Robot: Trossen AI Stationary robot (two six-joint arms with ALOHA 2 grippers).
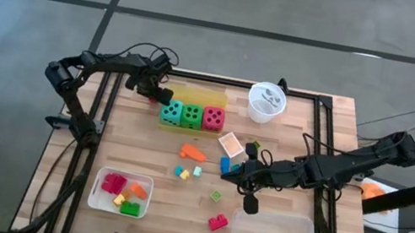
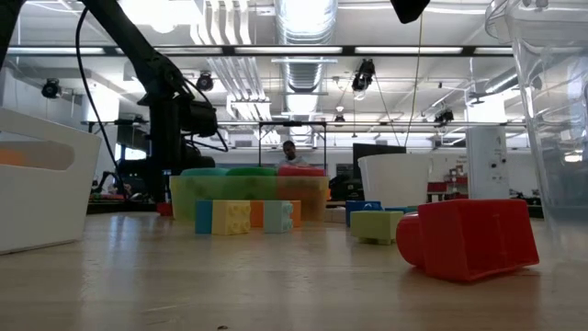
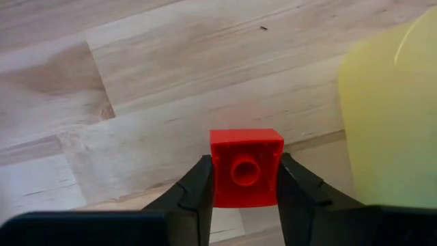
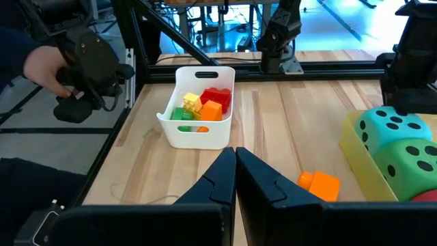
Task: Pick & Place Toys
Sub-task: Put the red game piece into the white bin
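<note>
Red plastic block (image 3: 246, 167), small and square, one round socket showing on the face turned to the wrist camera: we find it on the desk (image 1: 171, 174) just beside the yellow tray (image 1: 194, 94), at the tray's end nearest the left arm. The left pincer (image 3: 246, 195) has a finger against each of two opposite flat sides; we read it as pinching the block.

Handling, as we judge it: hard, stiff, very light, unlikely to break. The moulded sides are smooth and may slip or twist under an off-centre squeeze, so we take hold low on the two parallel flat walls, square to them, never across corners.

The same yellow tray carries three dotted dice, teal (image 1: 171, 111), green (image 1: 192, 115) and red (image 1: 213, 118), in a row. They are bulkier and call for a wider hold across opposite faces.

The right pincer (image 1: 233, 173), fingers pressed together and holding nothing, waits over the middle of the desk, well apart from the yellow tray, near loose blocks. The white bin (image 4: 198, 113) with sorted blocks sits on the near side of the desk from the yellow tray.
</note>
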